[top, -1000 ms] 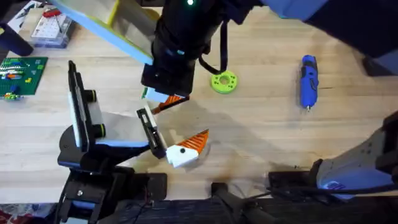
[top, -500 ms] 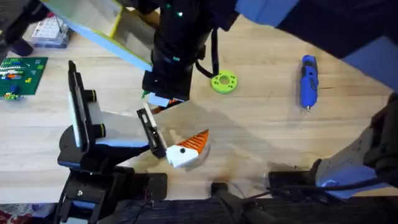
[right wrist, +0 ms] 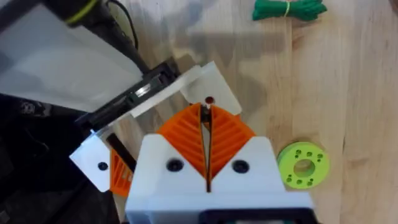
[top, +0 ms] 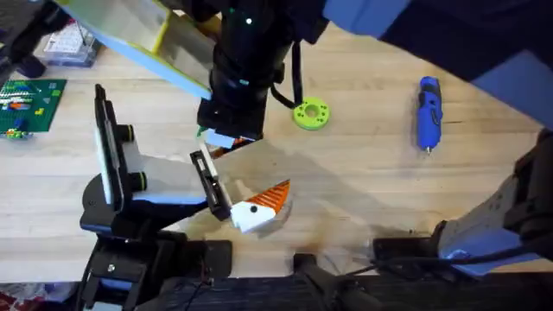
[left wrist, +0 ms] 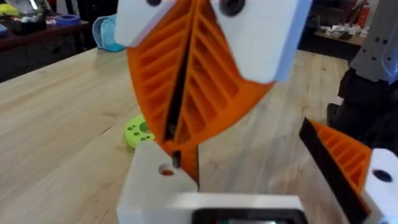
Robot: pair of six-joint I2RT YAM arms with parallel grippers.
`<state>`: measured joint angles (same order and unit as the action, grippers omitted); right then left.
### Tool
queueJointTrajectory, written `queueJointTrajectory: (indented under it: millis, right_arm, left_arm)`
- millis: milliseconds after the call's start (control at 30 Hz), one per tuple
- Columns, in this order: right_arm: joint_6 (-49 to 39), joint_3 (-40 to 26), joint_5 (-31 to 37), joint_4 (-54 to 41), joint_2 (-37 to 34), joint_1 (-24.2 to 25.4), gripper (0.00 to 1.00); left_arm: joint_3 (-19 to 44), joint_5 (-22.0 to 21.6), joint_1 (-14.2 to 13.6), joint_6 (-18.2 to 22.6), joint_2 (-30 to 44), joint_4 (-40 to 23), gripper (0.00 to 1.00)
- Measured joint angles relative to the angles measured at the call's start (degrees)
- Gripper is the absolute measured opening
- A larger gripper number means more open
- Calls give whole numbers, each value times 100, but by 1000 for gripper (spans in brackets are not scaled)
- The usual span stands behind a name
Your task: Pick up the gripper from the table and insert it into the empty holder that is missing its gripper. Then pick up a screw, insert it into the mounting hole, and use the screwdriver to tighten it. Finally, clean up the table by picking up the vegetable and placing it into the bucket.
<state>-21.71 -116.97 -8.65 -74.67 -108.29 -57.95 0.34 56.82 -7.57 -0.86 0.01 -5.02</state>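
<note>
Right pincer [top: 226,131] hangs over the far end of the stand's white-black arm [top: 207,186]. It reaches in from the right side, across the far side of the tabletop [top: 363,190].

Its orange ribbed pads [right wrist: 186,134] are pressed narrow, nearly touching. A thin dark screw [left wrist: 176,158] is nipped between them and points down.

The screw tip sits just beside a small hole in a white block [left wrist: 155,186] on the arm. Cannot tell whether it has entered the hole.

Stand [top: 108,164] is at the left of the tabletop, its tall thin plate upright and its round black knobs facing right.

The white finger piece [top: 255,207], with a black dot and an orange ribbed tip, sits at the near end of the arm and touches it. Its tip points away toward the right. From the left wrist view it stands well to the right of the white block.

Blue screwdriver [top: 429,112] lies flat at the far right, well apart from the stand, metal tip toward the near edge.

Lime green ring [top: 311,114] lies flat just right of the pincer.

A green leafy tuft [right wrist: 289,9] lies on bare wood beyond the arm. The carrot's body cannot be made out.

Green circuit board [top: 30,104] lies at the far left edge.
</note>
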Motion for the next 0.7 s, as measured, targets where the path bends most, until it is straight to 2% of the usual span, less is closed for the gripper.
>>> queueJointTrajectory:
  millis: [700]
  right_arm:
    - [0,0,1,70,0,14,9]
  left_arm:
    - [0,0,0,0,0,-1,990]
